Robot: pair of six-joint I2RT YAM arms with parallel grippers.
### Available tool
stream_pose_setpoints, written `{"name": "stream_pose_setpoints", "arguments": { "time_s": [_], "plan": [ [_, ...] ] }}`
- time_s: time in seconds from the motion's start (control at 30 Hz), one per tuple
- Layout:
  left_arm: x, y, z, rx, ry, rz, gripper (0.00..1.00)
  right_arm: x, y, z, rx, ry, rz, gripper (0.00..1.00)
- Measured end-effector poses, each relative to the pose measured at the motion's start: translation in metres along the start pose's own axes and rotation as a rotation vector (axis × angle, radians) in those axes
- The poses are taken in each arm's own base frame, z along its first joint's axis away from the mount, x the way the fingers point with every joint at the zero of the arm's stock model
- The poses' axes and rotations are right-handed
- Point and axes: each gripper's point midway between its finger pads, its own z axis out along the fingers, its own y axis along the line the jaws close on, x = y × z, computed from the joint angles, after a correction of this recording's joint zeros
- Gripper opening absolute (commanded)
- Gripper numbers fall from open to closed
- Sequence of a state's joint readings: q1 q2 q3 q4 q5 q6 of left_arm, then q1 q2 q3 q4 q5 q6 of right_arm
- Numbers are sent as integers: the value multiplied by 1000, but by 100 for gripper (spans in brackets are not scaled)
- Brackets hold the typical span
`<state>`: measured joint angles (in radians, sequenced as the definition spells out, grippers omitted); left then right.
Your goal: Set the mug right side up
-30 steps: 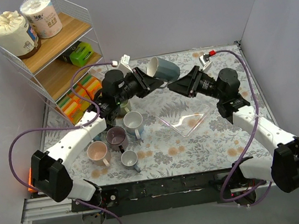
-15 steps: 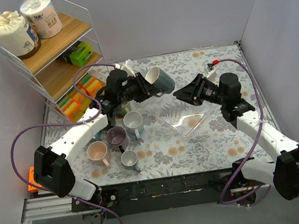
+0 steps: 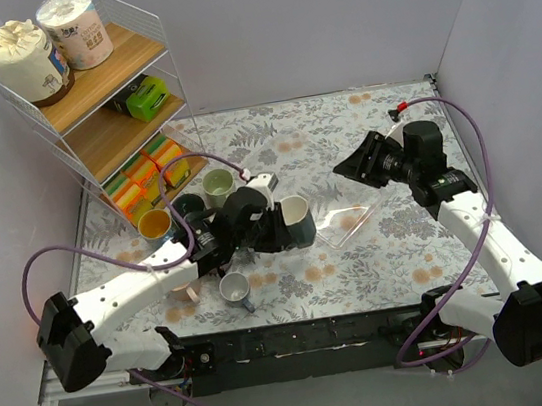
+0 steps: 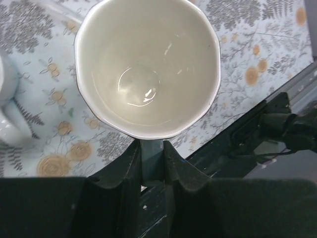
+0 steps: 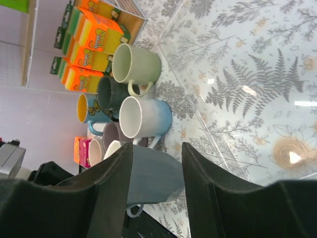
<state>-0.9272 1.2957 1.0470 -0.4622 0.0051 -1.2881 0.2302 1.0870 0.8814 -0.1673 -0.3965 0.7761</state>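
the slate-blue mug [image 4: 146, 69], glossy cream inside with a faceted rim, is mouth-up and low over the floral table [image 3: 381, 268], beside the other mugs. left fingers [image 4: 121, 178] pinch its handle [image 4: 151, 158]. right fingers [image 5: 106, 178] are part open, empty. the turn looks done; setting down and letting go remain.

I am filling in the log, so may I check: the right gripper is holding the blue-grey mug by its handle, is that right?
Not quite: it is the left gripper that is holding the blue-grey mug by its handle, as the top external view shows. The right gripper is open with nothing in it.
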Motion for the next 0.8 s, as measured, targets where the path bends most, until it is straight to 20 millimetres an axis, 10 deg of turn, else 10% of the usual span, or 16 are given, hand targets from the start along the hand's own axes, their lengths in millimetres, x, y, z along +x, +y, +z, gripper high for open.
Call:
{"name": "stream_pose_setpoints", "arguments": {
  "time_s": [0.8],
  "plan": [
    [91,72,-21,-343,-5,17,0,18,-31,-5,82,48,19,50]
  ]
}}
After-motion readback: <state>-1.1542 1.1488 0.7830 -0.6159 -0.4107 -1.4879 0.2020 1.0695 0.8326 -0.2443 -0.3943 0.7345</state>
